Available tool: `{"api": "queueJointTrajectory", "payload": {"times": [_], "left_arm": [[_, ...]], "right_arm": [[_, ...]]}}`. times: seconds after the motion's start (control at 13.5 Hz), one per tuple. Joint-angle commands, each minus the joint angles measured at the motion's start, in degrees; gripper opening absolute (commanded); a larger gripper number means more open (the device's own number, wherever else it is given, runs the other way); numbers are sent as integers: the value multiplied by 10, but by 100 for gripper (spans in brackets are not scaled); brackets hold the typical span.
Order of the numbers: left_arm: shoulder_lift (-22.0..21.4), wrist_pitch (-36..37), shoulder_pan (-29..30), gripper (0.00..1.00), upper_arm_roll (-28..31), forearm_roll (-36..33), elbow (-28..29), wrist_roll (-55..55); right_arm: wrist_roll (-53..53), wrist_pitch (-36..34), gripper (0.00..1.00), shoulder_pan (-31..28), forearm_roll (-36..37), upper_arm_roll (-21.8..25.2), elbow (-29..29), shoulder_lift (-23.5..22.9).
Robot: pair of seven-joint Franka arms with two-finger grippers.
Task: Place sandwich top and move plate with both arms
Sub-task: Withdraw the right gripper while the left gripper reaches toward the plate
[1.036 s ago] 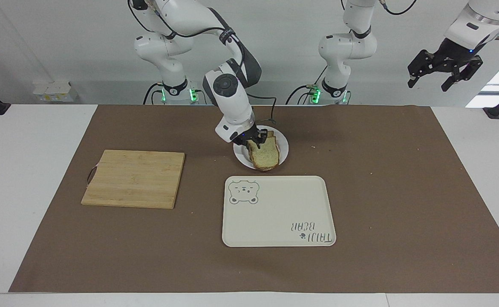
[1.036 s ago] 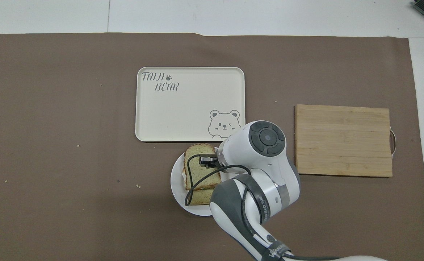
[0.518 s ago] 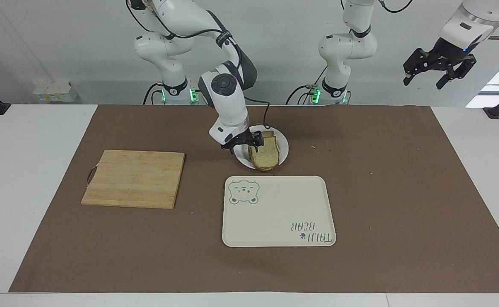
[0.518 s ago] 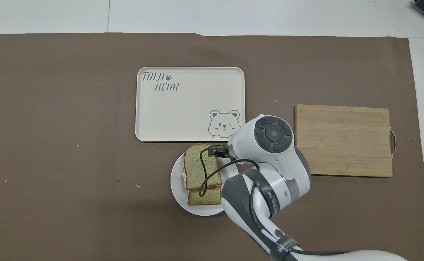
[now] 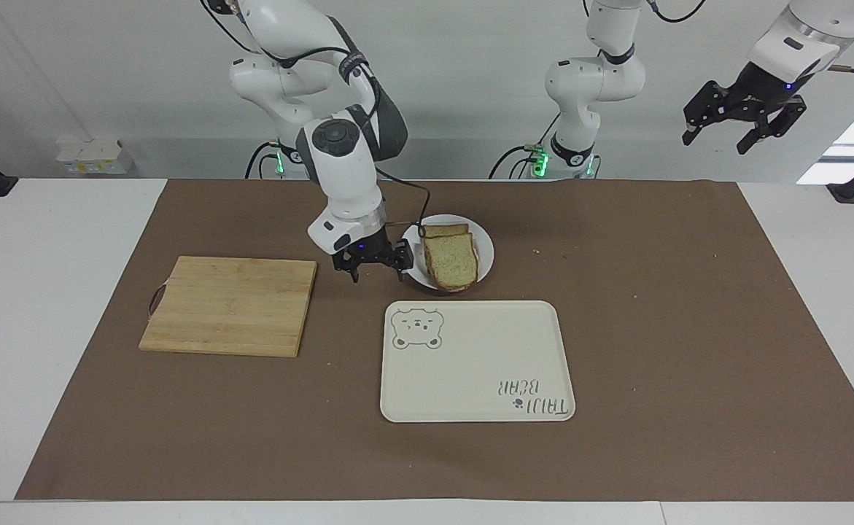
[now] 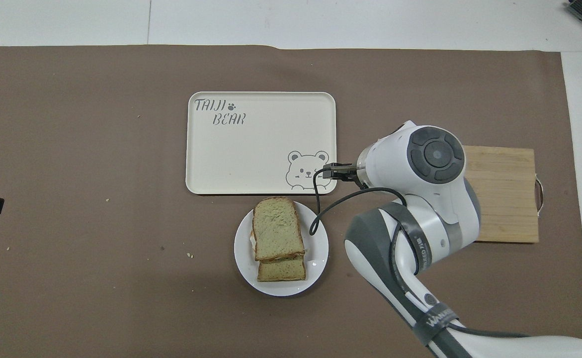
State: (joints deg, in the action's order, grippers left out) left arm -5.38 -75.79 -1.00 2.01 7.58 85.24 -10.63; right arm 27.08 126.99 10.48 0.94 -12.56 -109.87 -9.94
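1. My right gripper (image 5: pixel 372 267) hangs released, fingers spread and empty, just beside the plate (image 5: pixel 483 248). Closing in for the carry, a finger could clip the rim and slide it.
2. The sandwich top (image 5: pixel 451 260) lies on the lower slice, overhanging slightly. I judge a tilted lift would shed it.
3. My left gripper (image 5: pixel 744 120) waits high, fingers released. Mistimed arrival risks uneven lifting near the tray (image 5: pixel 543 364).
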Motion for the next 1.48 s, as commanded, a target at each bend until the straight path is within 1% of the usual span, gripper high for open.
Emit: {"api": "queueJointTrajectory", "payload": {"times": [0.0,0.07,0.22,0.52,0.67,0.81,0.89,1.04,1.11,1.18,1.26,1.33,1.41], "left_arm": [[-16,-10,4,100,-3,40,34,3],[-16,-12,5,100,-3,67,54,2],[-23,-48,6,100,-3,120,114,-1],[-36,-149,2,100,-3,222,256,-8],[-56,-213,-4,100,-7,260,327,-25],[-74,-250,-9,100,-6,327,394,-54],[-75,-271,-11,100,-7,346,417,-71],[-77,-313,-37,100,-7,375,456,-80],[-77,-340,-51,100,-8,395,485,-103],[-77,-368,-59,100,-8,427,518,-149],[-73,-400,-64,100,-8,477,555,-201],[-69,-441,-81,100,-8,523,590,-243],[-70,-477,-107,100,-8,554,612,-262]], "right_arm": [[-6,-31,100,-18,25,-5,7,28],[-5,-54,100,-18,25,-5,20,33],[-5,-101,100,-19,26,-5,44,47],[-8,-137,100,-43,24,-5,49,102],[-11,-157,100,-51,23,-5,55,122],[-11,-189,100,-63,22,-4,78,130],[-12,-205,100,-71,22,-4,92,134],[-12,-238,100,-83,21,-3,117,134],[-12,-250,100,-90,21,-3,127,134],[-12,-259,100,-94,21,-3,131,134],[-12,-264,100,-97,21,-2,134,135],[-12,-263,100,-101,17,4,134,145],[-13,-264,100,-101,13,14,134,153]]}}
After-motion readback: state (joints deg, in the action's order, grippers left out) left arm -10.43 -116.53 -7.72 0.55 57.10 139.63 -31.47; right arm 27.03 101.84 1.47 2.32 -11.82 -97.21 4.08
